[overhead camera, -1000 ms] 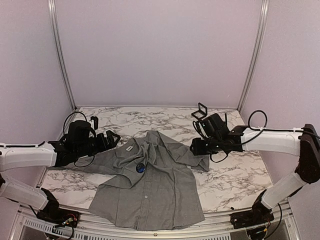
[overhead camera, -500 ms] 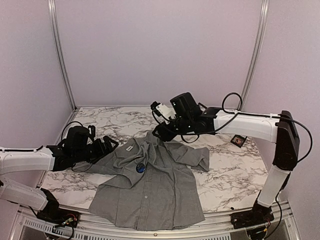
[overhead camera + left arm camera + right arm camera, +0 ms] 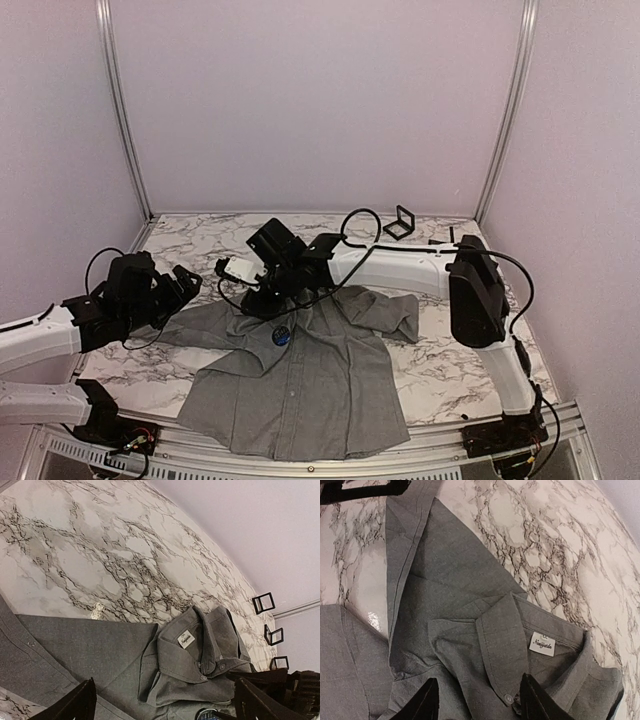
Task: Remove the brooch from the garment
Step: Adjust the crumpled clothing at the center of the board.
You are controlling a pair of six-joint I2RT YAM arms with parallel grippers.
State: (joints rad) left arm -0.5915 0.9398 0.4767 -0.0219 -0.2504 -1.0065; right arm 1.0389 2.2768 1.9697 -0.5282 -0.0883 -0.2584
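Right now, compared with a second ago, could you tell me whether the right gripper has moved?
Yes. The right gripper has swung left, from beside the grey shirt's right-hand sleeve to above its collar.

A lab test booth: plain pale walls (image 3: 310, 100), metal frame posts (image 3: 118, 110), and a marble-patterned table (image 3: 440, 362) boxed in.

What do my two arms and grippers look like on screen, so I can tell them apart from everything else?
Both arms have white tubular links with black joints and black wrist housings: the left arm and the right arm. Thin black cables loop loosely off them. The left gripper and right gripper each have two plain black fingers. No markings are legible.
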